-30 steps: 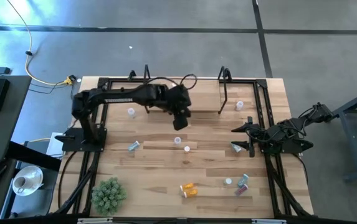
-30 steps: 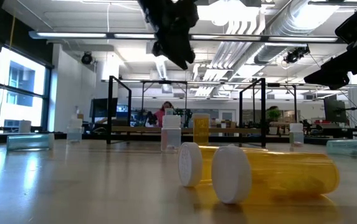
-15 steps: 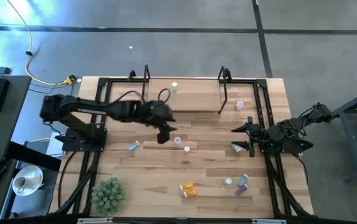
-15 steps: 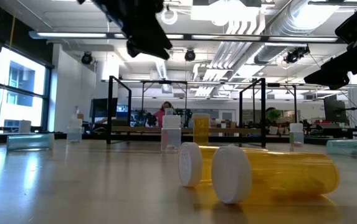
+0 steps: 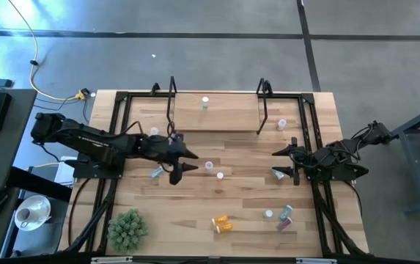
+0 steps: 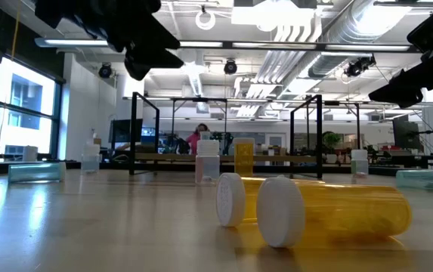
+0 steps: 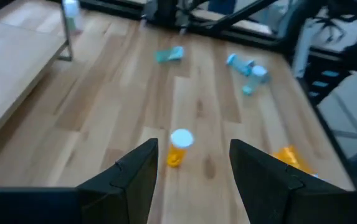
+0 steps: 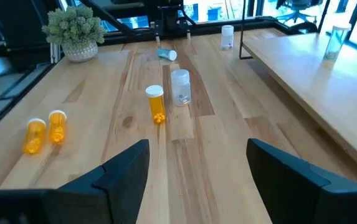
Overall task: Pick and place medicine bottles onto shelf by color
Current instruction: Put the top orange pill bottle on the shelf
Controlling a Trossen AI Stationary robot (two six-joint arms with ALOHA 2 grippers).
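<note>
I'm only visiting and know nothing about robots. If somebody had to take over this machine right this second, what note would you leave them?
Left gripper: open, empty, above the table's middle beside an upright orange bottle.
Right gripper: open, empty, waiting at the table's right side.
Shelf: holds one bottle with a white cap; that is all that is done.
Left: the clear bottle, two orange bottles lying down, and several more scattered on the table, one of them lying near the right gripper.
</note>
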